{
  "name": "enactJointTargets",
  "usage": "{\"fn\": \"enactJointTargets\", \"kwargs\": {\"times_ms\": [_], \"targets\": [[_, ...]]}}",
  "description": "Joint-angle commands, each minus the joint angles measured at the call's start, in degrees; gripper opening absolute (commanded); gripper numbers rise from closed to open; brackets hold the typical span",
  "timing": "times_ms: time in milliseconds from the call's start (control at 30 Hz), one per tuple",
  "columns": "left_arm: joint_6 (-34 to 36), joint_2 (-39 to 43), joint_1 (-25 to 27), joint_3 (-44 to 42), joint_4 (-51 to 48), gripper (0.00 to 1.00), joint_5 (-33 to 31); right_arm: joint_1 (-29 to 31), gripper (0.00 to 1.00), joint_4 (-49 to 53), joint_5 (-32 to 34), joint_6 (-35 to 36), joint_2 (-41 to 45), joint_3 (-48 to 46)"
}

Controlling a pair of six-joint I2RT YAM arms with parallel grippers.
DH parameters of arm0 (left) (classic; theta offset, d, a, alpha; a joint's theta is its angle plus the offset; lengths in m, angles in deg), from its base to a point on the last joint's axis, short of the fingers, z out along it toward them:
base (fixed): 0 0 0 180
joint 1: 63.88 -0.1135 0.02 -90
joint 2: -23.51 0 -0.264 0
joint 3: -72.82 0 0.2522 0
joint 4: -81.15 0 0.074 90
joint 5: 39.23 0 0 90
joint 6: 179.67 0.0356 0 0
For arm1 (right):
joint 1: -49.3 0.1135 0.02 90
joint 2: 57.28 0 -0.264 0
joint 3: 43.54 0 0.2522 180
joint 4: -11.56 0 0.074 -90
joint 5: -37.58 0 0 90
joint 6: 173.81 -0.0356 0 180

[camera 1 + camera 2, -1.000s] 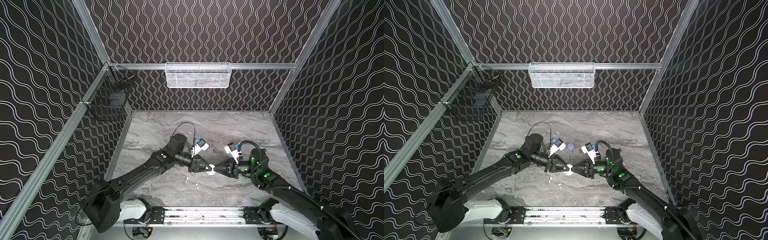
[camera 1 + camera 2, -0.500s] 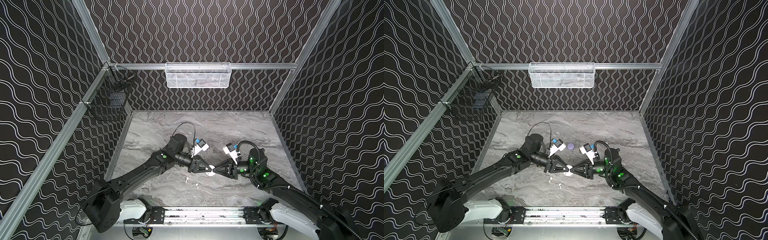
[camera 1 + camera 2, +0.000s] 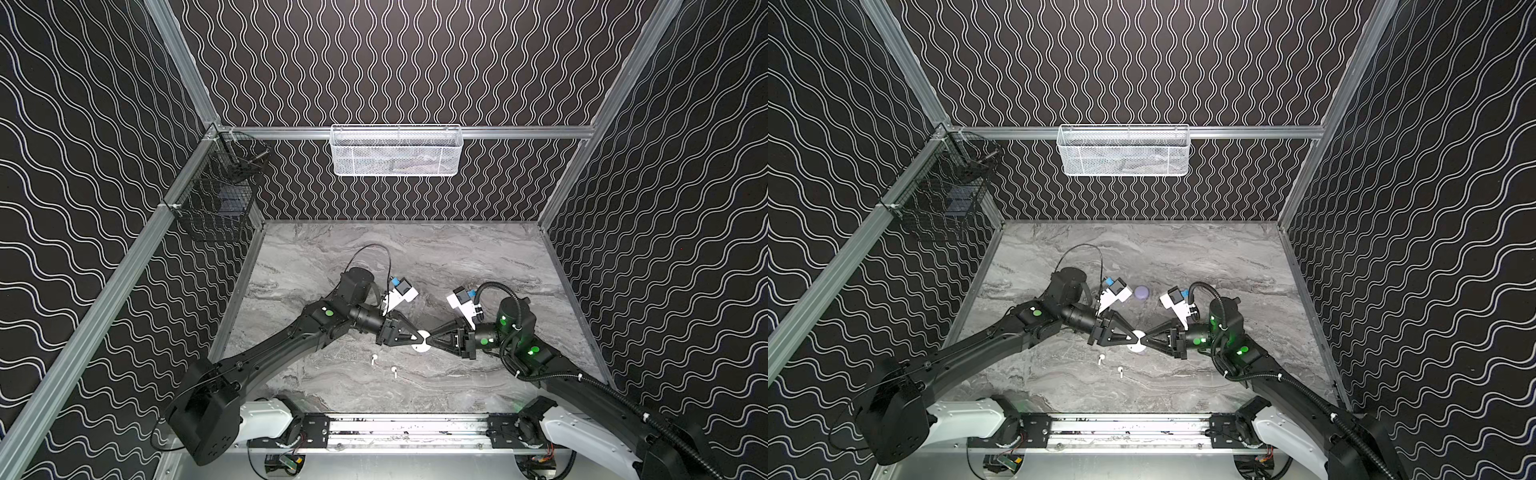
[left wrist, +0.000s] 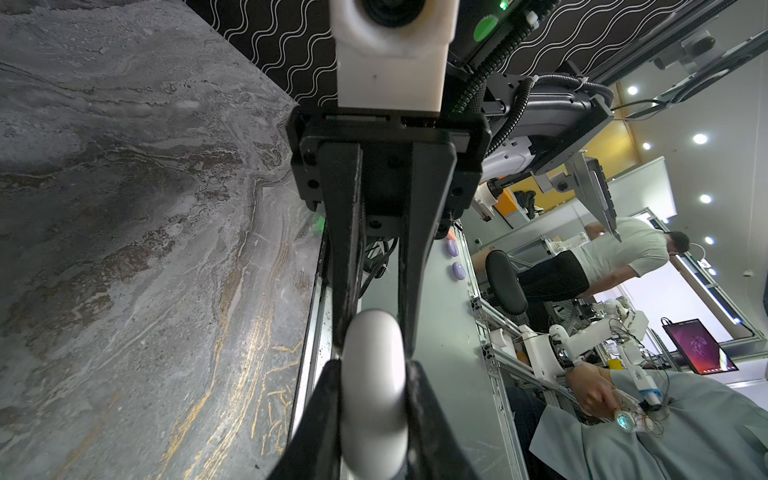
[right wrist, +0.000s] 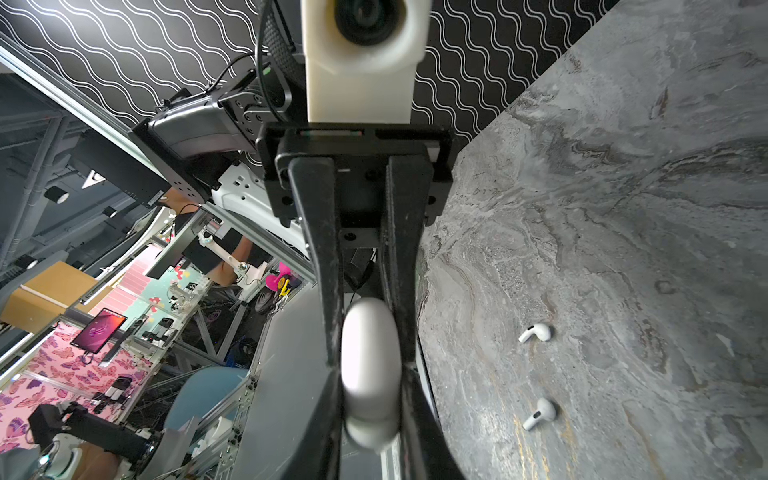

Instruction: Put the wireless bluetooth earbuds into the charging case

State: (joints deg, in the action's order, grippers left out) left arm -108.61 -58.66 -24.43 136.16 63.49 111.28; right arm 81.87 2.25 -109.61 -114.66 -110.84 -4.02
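- I am holding the small, round, glossy white charging case [image 4: 374,395] in the air from two sides at once. My left gripper [image 3: 416,338] and right gripper [image 3: 431,337] are meeting nose to nose on it.
- My right fingers [image 5: 330,415] are clamping the case's two broad faces tightly. My left fingers [image 4: 419,399] are easing open slightly around the case, but I cannot tell how hard they are pressing.
- The case is looking shut. A faint line crossing it near my right fingers may be the lid seam.
- Two tiny stemmed white earbuds [image 5: 536,332] are lying loose on the grey marble table [image 3: 457,257]. They are below the case on its near side, close together but apart.
- A round lavender case [image 3: 1141,292] is sitting on the table beyond the white charging case. No lavender earbuds are showing.
- I am reading this step as a regrip toward opening the lid, with nothing inserted yet.
- I am making sure one grip is firm before the other eases, because the shell is smooth and curved and is likely to squirt out.
- I am wanting the case low over the table, clear of the earbuds.
- I am aiming to finish gripping the base half only, leaving the seam free.
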Motion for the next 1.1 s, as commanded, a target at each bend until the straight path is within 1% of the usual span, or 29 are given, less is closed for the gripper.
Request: {"fn": "enactJointTargets", "kwargs": {"times_ms": [0, 133, 200, 433, 633, 700, 767, 867, 1000, 1067], "targets": [[1.8, 0.4, -0.2, 0.6, -0.6, 0.34, -3.9, 0.2, 0.07, 0.0, 1.8, 0.9, 1.2, 0.1], [0.0, 1.4, -0.5, -0.2, 2.3, 0.42, -2.9, 0.1, 0.06, 0.5, 4.3, 0.6, 3.0, -0.5], [-0.4, 1.9, -0.5, -0.5, 3.3, 0.44, -2.7, 0.1, 0.06, 0.8, 5.8, 0.3, 4.0, -0.6], [-2.6, 3.8, -0.6, -1.8, 7.7, 0.45, -1.3, -0.5, 0.07, 1.0, 13.3, -2.6, 7.9, -1.2], [-4.4, 5.4, -0.7, -3.1, 11.6, 0.45, -1.0, -0.6, 0.07, -5.6, 17.3, -10.1, 9.6, -3.1], [-4.7, 5.7, -0.8, -3.4, 12.5, 0.45, -1.2, -0.6, 0.06, -10.5, 17.2, -13.7, 9.5, -4.3], [-4.7, 5.6, -0.8, -3.4, 12.4, 0.45, -1.6, -0.5, 0.07, -13.2, 16.6, -15.6, 8.9, -4.8], [-5.6, 5.7, -1.1, -3.7, 13.6, 0.45, -1.5, 0.1, 0.07, -14.7, 16.4, -16.0, 7.7, -4.9], [-6.2, 5.6, -1.4, -3.9, 14.4, 0.44, -1.4, 1.7, 0.08, -19.4, 15.9, -17.2, 5.8, -5.2], [-6.4, 5.7, -1.4, -4.0, 14.8, 0.44, -1.4, 2.8, 0.08, -19.0, 16.5, -16.4, 5.2, -4.6]]}}
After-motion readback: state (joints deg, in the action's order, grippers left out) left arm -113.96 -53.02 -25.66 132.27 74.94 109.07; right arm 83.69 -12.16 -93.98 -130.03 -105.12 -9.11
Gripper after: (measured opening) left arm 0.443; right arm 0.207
